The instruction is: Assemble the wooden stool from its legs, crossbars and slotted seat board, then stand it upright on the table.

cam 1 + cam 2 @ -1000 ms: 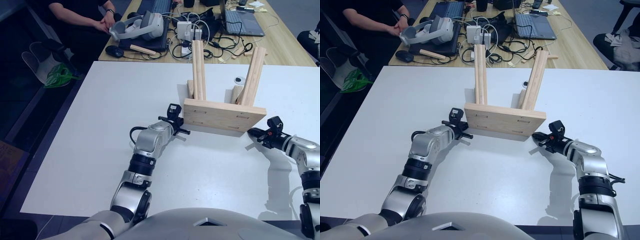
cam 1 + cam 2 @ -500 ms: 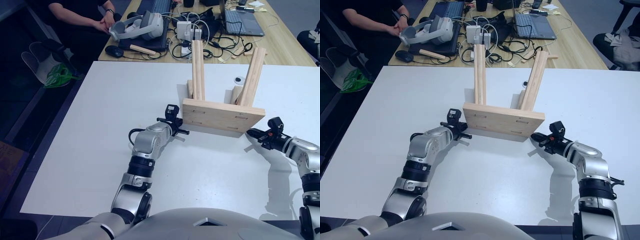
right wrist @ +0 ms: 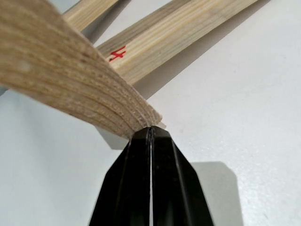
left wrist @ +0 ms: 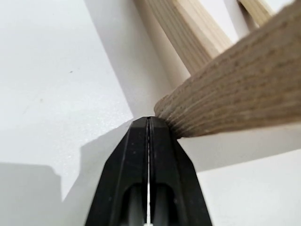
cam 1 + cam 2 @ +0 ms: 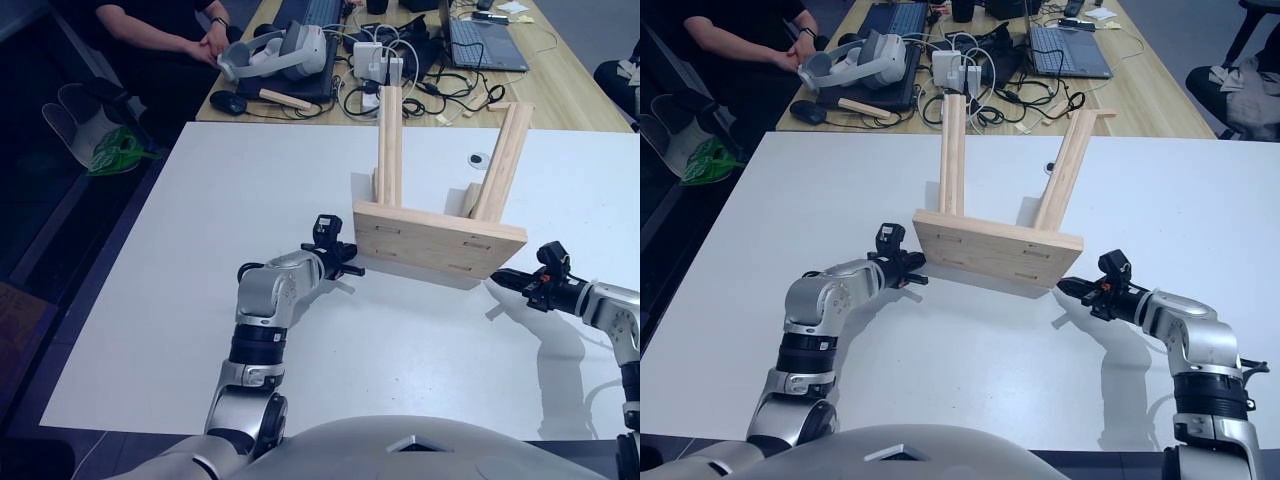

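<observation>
Since a second ago the stool (image 5: 438, 238) has slid toward the robot's left and turned a little, and the left arm (image 5: 262, 300) has swung its elbow out to the left.

Now the left arm is bent, with the forearm pointing across the white table (image 5: 180, 260) toward the stool. The left gripper (image 5: 343, 264) has its two black fingers pressed tight together with nothing between them. Its tip pushes on the left corner of the seat board (image 4: 235, 89).

The stool is in the middle of the table, not standing up yet. Its seat board stands on its edge facing the robot, and its right end sits closer to the robot than its left end. The legs (image 5: 389, 135) stick out away from the robot, toward the far side of the table. The low edge of the board looks a bit off the table, but I can't be sure from here.

The right gripper (image 5: 506, 278) is squeezed closed too, holding nothing. Its tip touches the right corner of the board. The right arm (image 5: 612, 305) reaches in low from the right side, with the forearm lying nearly flat above the table.

Behind the table is a wooden desk (image 5: 565, 95) with a headset (image 5: 275, 52), a laptop (image 5: 485, 45) and cables (image 5: 410, 95).
</observation>
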Action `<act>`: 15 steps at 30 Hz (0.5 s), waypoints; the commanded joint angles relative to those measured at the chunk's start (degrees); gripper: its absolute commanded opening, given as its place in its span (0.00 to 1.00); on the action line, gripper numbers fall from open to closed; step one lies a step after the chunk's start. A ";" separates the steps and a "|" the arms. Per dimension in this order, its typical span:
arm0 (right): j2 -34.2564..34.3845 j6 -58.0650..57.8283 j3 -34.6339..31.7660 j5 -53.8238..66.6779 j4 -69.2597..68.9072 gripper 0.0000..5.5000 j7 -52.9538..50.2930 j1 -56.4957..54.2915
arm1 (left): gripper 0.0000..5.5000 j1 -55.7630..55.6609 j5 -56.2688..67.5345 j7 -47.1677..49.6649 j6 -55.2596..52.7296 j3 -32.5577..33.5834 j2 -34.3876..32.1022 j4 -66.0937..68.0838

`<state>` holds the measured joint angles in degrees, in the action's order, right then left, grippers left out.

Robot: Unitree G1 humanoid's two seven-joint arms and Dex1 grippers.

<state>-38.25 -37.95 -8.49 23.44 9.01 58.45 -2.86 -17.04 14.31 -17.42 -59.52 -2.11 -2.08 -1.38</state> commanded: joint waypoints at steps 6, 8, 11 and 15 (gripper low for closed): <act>2.24 -5.71 -0.85 8.72 -9.82 0.00 3.10 -2.08 | 0.00 -0.67 8.19 -7.80 -1.19 -1.50 2.21 -4.81; 2.27 -6.69 -1.30 9.47 -10.62 0.00 3.02 -2.36 | 0.00 -0.57 9.06 -8.64 -1.09 -1.28 1.91 -5.30; 2.46 -7.66 -1.93 10.46 -11.52 0.00 2.71 -2.66 | 0.00 -0.80 10.46 -9.42 -1.10 -0.63 1.59 -6.27; 2.90 -8.92 -2.80 11.60 -13.09 0.00 2.18 -3.45 | 0.00 -1.63 12.16 -10.03 -1.35 0.83 1.48 -7.62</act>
<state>-38.61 -46.70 -13.10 29.08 0.38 58.22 -2.46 -16.10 19.07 -20.99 -59.82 1.87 -4.25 -6.53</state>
